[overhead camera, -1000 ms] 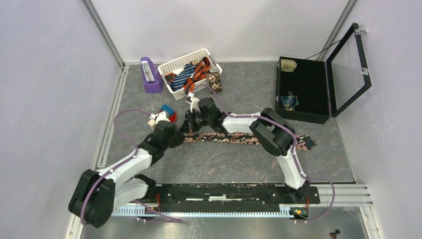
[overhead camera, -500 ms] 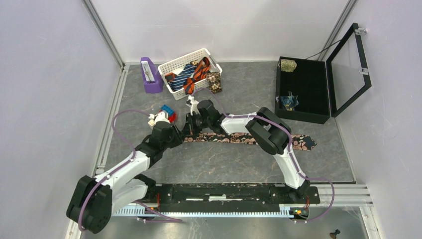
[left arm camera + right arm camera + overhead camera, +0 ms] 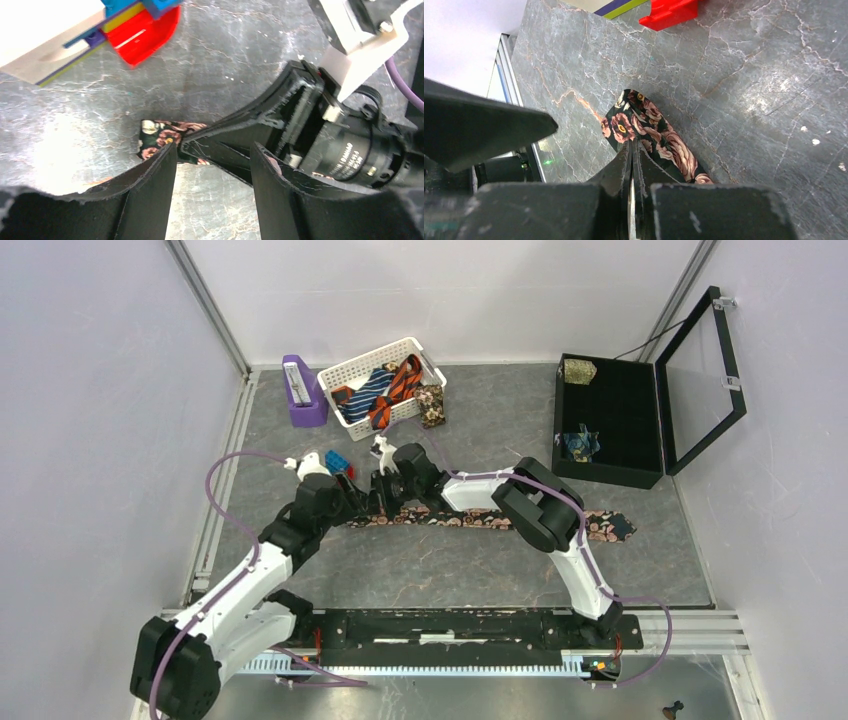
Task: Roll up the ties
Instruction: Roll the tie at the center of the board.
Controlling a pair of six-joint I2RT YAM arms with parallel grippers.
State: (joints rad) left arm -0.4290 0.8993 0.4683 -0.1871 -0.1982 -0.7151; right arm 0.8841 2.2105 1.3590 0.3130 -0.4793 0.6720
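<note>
A dark tie with pink-cream flowers (image 3: pixel 462 519) lies flat across the middle of the table, wide end at the right. My right gripper (image 3: pixel 377 502) is shut on its narrow left end. In the right wrist view the tie end (image 3: pixel 636 120) sticks out past the closed gripper (image 3: pixel 631 150). My left gripper (image 3: pixel 350 506) is open just left of it. In the left wrist view the left gripper (image 3: pixel 212 152) faces the right fingers (image 3: pixel 235 145) and the tie tip (image 3: pixel 157 135), holding nothing. More striped ties (image 3: pixel 385 388) lie in a white basket (image 3: pixel 352 368).
Red, blue and white toy blocks (image 3: pixel 336 462) sit just behind the grippers, also in the left wrist view (image 3: pixel 135 30). A purple stand (image 3: pixel 302 390) is beside the basket. An open black box (image 3: pixel 610 465) at the right holds two rolled ties (image 3: pixel 579 370).
The left gripper has shifted left and a little away from the bases. The tie's narrow end has stayed about where it was with the right gripper.
</note>
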